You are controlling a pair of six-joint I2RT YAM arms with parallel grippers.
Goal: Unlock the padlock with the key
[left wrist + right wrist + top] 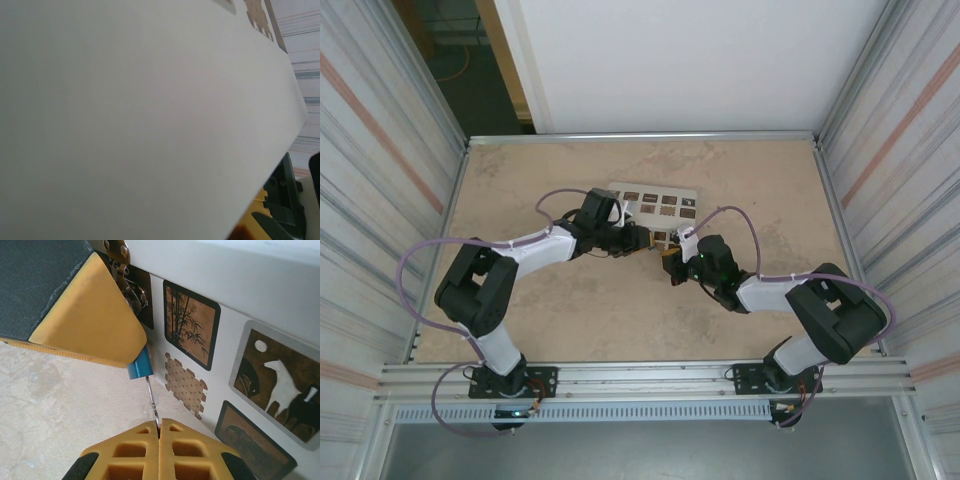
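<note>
Padlock (pixel 139 364) is small and blue. It peeks out just under a big yellow finger (pixel 85 315) of the left end effector (pixel 642 240). That finger touches the padlock and hides its top. I cannot tell if the left end effector is squeezing the padlock, because its other finger is hidden.

A thin silver key (pixel 152 407) runs from the bottom of the padlock down to the right end effector (pixel 159 427). The two yellow tips of the right end effector are pressed together, with the key pinched between them. So the padlock sits just past those tips, at the far end of the key.

Right beside both end effectors is a white box (pixel 225 290) with brown pictures on it. A brass-coloured latch (pixel 118 249) on the box is just above the padlock. The tan bench (pixel 45 405) lies under it all.
</note>
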